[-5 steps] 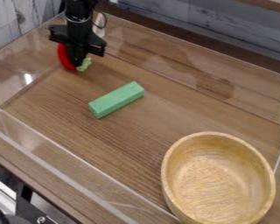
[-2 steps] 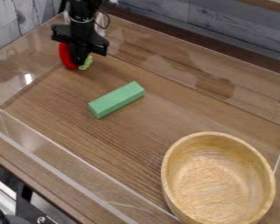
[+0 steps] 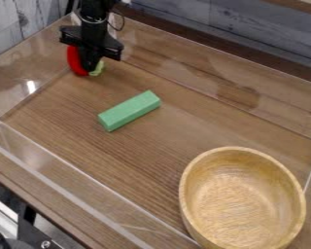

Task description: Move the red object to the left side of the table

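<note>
Fingers point(image 3: 92, 54) clenched on the red object point(image 3: 78, 64), pointing steeply down, at the far-left corner of the counter point(image 3: 185, 107). The toy sits low, at or just above the surface; can't tell whether it touches. It looks to be at the left side already, so the open item is probably release and retreat.

Risks from here:
- Roll-off. The toy is round; if the fingers open while it is above the wood, or open unevenly, it could roll back toward the middle and undo the placement.
- Stick and drag. The leafy tip pokes out on the right of the grip; if it catches on a finger pad, the toy may lift or flick when the arm rises.
- Wall contact. The acrylic wall point(image 3: 18, 78) is near the grip; a sideways retreat could clip it. A straight lift looks safer.
- Pressing down. With the hand this low, any further descent may squeeze the toy into the counter and pop it out.

Green block point(image 3: 128, 110) and bowl point(image 3: 244, 151) are well apart, so collision there is unlikely.
</note>
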Robot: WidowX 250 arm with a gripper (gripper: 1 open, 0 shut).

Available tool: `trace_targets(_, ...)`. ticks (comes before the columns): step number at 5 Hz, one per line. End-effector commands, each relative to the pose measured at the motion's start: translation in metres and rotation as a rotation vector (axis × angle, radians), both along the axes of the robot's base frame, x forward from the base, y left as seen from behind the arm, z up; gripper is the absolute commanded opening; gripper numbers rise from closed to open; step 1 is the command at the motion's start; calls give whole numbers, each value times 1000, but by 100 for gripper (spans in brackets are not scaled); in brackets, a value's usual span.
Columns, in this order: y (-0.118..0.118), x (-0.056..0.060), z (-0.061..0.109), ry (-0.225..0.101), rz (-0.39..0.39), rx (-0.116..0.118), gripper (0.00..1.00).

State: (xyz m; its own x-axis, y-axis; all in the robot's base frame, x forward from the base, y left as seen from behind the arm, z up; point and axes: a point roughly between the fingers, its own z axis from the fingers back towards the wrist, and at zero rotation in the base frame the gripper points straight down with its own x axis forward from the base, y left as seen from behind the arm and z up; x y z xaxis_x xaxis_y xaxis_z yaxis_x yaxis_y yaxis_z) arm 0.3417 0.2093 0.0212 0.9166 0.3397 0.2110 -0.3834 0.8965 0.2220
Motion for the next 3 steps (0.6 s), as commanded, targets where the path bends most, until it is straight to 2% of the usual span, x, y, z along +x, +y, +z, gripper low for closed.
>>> trace_targets(1,0,1,-10,29,0,-12,0)
trace_targets(3,0,4,-12,62,6,-25,0)
